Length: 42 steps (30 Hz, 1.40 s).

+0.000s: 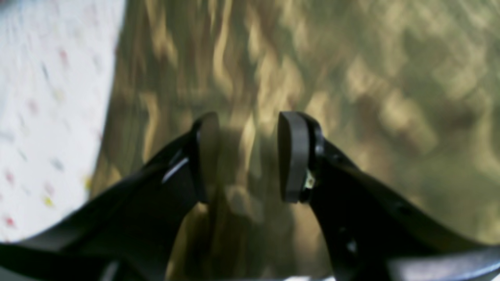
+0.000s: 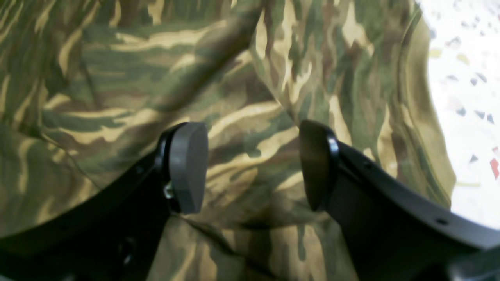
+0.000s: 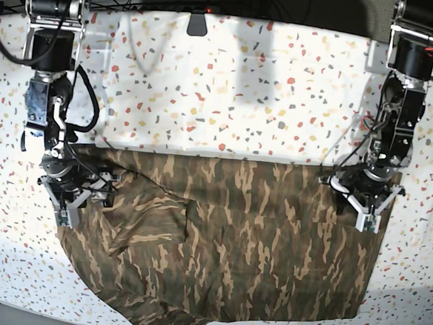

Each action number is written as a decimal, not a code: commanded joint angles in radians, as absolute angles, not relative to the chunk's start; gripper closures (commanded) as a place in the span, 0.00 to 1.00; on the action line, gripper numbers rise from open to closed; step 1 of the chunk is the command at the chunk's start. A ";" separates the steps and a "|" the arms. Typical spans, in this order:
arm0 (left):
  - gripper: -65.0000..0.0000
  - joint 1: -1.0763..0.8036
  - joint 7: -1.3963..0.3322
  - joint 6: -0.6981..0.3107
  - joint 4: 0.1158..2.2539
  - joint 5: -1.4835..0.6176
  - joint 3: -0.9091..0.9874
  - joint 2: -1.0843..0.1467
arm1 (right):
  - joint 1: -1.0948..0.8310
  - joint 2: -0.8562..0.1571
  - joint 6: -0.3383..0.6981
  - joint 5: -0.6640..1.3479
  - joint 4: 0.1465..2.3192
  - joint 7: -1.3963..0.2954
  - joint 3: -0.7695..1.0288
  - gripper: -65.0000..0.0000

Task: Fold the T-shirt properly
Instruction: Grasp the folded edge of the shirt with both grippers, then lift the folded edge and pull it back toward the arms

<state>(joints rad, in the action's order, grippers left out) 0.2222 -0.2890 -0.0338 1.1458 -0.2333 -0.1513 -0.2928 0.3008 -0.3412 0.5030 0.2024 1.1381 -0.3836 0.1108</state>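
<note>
One T-shirt (image 3: 233, 245) lay spread flat on the speckled white table (image 3: 229, 89), its long axis running side to side across the base view and its straight upper edge parallel to the table's far side. Which end was the collar could not be told. Toward the left of the base view the cloth was rumpled, with a diagonal fold ridge and a slanting lower edge running down to the table's near rim; toward the right it lay smoother and ended in a straight edge.

Bare speckled table surrounded the T-shirt on its far side and at both ends, and nothing else rested on the cloth.

Over the T-shirt's upper left corner in the base view hung the right gripper (image 2: 254, 166), its jaws spread wide with only camouflage cloth (image 2: 242, 97) showing between the pads (image 2: 187, 168), nothing pinched. Over the T-shirt's upper right corner hung the left gripper (image 1: 248, 156), jaws also parted above blurred cloth (image 1: 351, 78), holding nothing, with the table's edge strip (image 1: 50, 117) beside the shirt.
</note>
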 commanded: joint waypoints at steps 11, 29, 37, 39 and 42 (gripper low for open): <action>0.63 0.231 -0.348 -0.150 1.081 -0.268 -0.145 -0.297 | 0.248 -0.355 0.532 0.187 1.153 -0.383 0.115 0.48; 0.63 0.148 -0.472 -0.150 1.083 -0.290 -0.145 -0.297 | 0.123 -0.369 0.538 0.192 1.173 -0.442 0.116 0.48; 0.63 0.069 -0.366 -0.150 1.146 -0.260 -0.145 -0.308 | 0.081 -0.406 0.543 0.202 1.261 -0.434 0.116 0.48; 0.63 0.070 -0.317 -0.151 1.177 -0.176 -0.145 -0.313 | 0.088 -0.426 0.549 0.200 1.292 -0.432 0.116 0.48; 0.63 0.070 -0.276 -0.150 1.255 -0.042 -0.145 -0.327 | 0.088 -0.470 0.596 0.170 1.367 -0.427 0.116 0.48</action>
<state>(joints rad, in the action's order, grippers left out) 0.0597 -0.2665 -0.1493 1.2430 -0.0441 -0.1471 -0.3107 0.0654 -0.4500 0.5961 0.1589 1.3464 -0.4515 0.1081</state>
